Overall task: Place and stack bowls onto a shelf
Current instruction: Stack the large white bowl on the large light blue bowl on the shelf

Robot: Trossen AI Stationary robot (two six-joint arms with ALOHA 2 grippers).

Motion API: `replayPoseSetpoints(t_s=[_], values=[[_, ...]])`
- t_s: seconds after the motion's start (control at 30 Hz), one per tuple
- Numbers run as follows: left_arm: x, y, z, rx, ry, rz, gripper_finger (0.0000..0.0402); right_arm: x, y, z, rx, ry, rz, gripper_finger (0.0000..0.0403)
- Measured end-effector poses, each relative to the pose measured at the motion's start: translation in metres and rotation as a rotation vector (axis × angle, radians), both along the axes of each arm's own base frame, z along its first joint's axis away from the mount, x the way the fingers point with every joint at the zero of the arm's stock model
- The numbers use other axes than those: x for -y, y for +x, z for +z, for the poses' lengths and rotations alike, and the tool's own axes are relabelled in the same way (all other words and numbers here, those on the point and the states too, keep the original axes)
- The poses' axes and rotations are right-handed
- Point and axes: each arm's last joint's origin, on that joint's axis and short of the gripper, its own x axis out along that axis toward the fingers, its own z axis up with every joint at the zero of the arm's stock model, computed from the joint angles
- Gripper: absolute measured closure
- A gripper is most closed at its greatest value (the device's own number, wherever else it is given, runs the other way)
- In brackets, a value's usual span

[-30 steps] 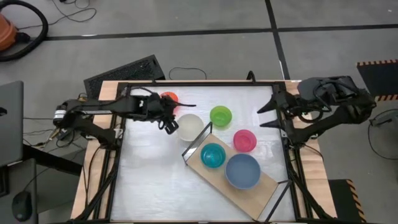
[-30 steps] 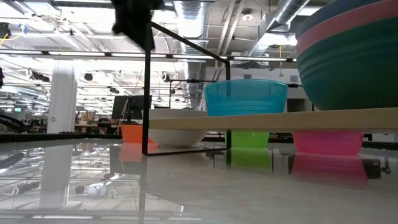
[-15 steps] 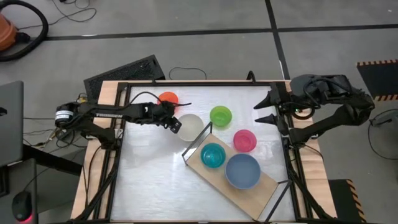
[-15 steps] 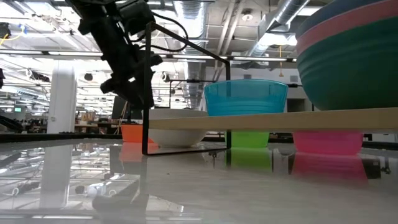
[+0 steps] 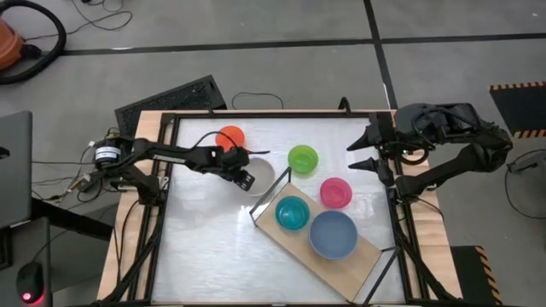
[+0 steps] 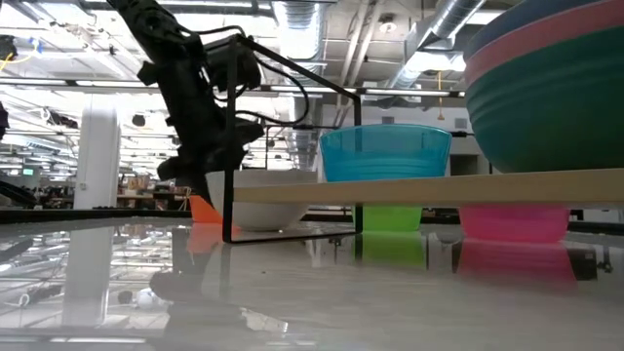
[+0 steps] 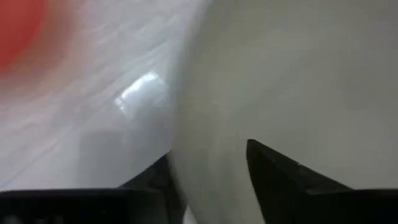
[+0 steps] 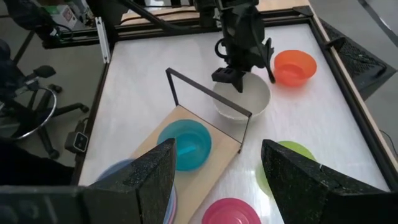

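Left end effector (image 5: 241,173) is down at the white bowl (image 5: 263,175), fingers parted astride its left rim — not clamped. The bowl sits on the bench (image 5: 205,239) just left of the shelf (image 5: 354,256). Right end effector (image 5: 362,149) waits wide open at the far right.

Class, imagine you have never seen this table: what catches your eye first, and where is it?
First, the left gripper reaching down over the rim of the white bowl, just beside the end of the shelf. Next, the cyan bowl and the blue-topped stack of bowls standing on that shelf. The right gripper waits open at the table's edge.
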Motion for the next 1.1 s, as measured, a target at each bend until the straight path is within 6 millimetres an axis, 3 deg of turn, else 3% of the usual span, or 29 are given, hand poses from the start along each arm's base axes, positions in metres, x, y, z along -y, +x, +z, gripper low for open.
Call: replayPoseSetpoints(t_s=[0.2, 0.37, 0.63, 0.83, 1.0, 1.1], values=[[0.0, -0.001, 0.017, 0.074, 0.021, 0.028, 0.0386, 0.0, 0.0, 0.0, -0.001, 0.006, -0.005, 0.0139], [0.0, -0.01, 0.046, 0.136, 0.08, 0.068, 0.0399, 0.001, 0.0, 0.0, -0.004, -0.012, 0.001, 0.0139], [-0.001, -0.037, 0.116, 0.183, 0.32, 0.181, 0.0401, 0.01, 0.01, 0.001, 0.035, -0.041, -0.143, 0.0139], [-0.004, -0.054, 0.168, 0.233, 0.51, 0.362, 0.0401, 0.017, 0.046, -0.007, 0.017, -0.09, -0.199, 0.0139], [-0.001, -0.05, 0.203, 0.356, 0.424, 0.22, 0.0401, 0.0, 0.088, -0.027, -0.05, -0.283, 0.151, 0.0139], [0.001, -0.048, 0.212, 0.415, 0.329, 0.176, 0.0401, -0.014, 0.107, -0.039, -0.077, -0.371, 0.278, 0.0139]])
